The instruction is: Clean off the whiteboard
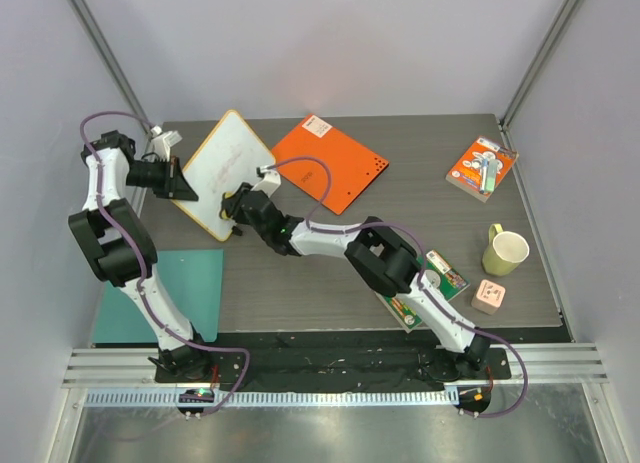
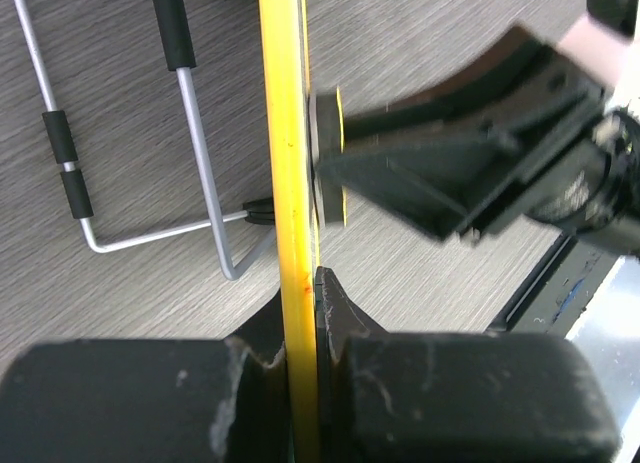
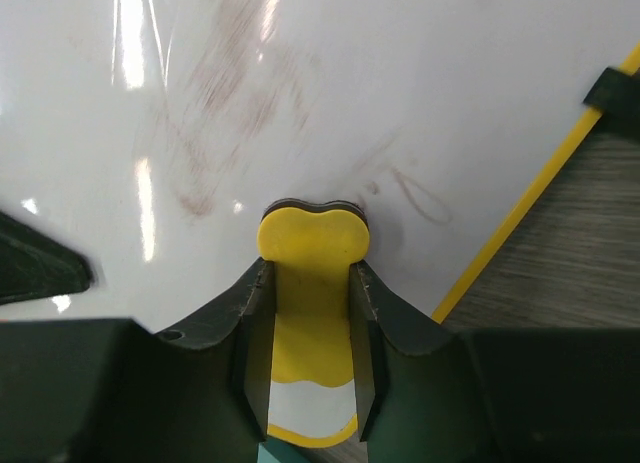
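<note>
The whiteboard [image 1: 232,161] stands tilted at the back left of the table, white with a thin yellow rim. My left gripper [image 1: 188,186] is shut on its left edge; in the left wrist view the rim [image 2: 288,183] runs edge-on between the closed jaws of that gripper [image 2: 305,298]. My right gripper [image 1: 238,205] is shut on a yellow eraser [image 3: 313,241], whose dark pad presses flat on the whiteboard [image 3: 420,73]. Faint smeared pen marks [image 3: 215,113] show above the eraser, and a thin loop [image 3: 420,198] lies to its right.
A wire stand [image 2: 195,133] lies behind the board. An orange board [image 1: 335,163] lies to the right of the whiteboard, and a teal sheet [image 1: 195,283] at the near left. Far right: an orange packet [image 1: 482,168], a yellow-green mug [image 1: 505,251], a pink cube [image 1: 489,296], and a green packet [image 1: 448,276].
</note>
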